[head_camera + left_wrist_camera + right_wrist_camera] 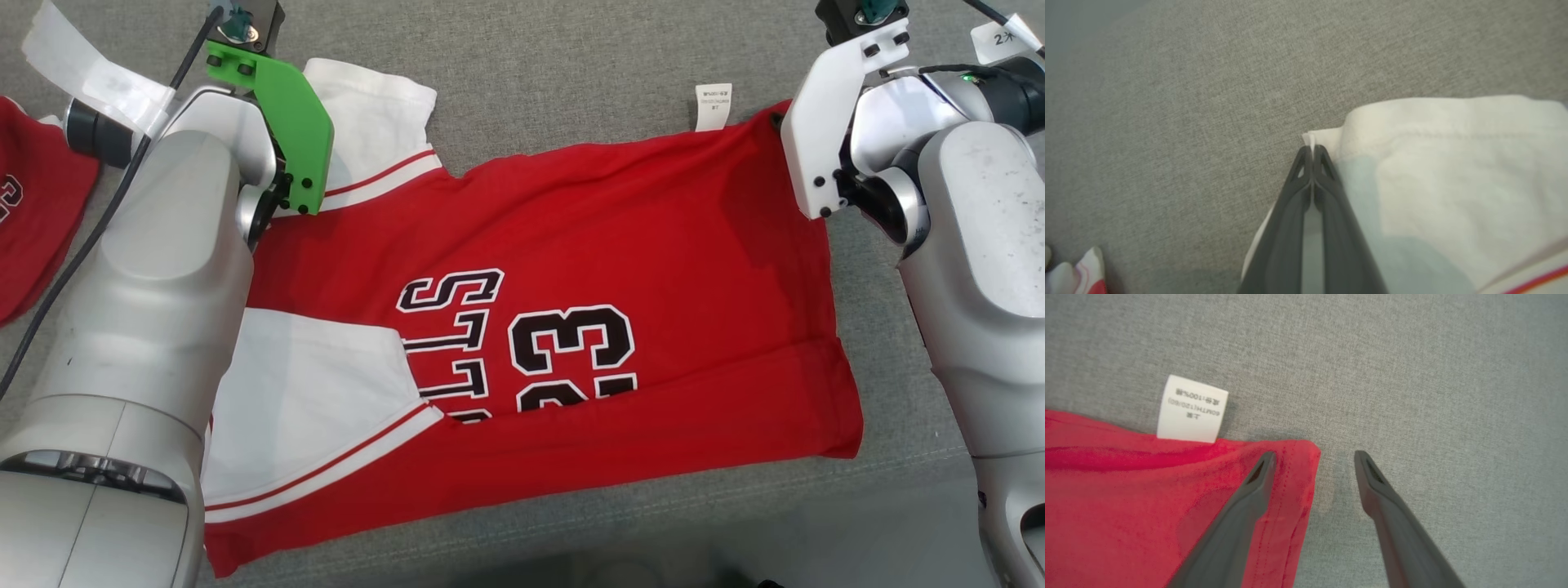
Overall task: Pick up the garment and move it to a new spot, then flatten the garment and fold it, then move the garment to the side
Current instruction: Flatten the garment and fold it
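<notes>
One grey table [571, 73], red jersey [653, 245] spread flat across it between my arms. Second red garment [33, 204] at the table's left edge. My left hand [1312, 150] is clamped on the edge of the jersey's white sleeve [1453, 163]. My right hand [1315, 455] is apart, straddling the red hem corner beside the white label [1192, 410]: one finger over cloth, the other over bare table.

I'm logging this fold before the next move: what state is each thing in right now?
jersey: spread flat, near edge folded over part of the print.
left gripper: shut on the edge of the white sleeve.
right gripper: open, astride the jersey's red corner, gripping nothing.
care label: lying flat, sticking out past the far edge.
second red garment: lying apart at the left.
</notes>
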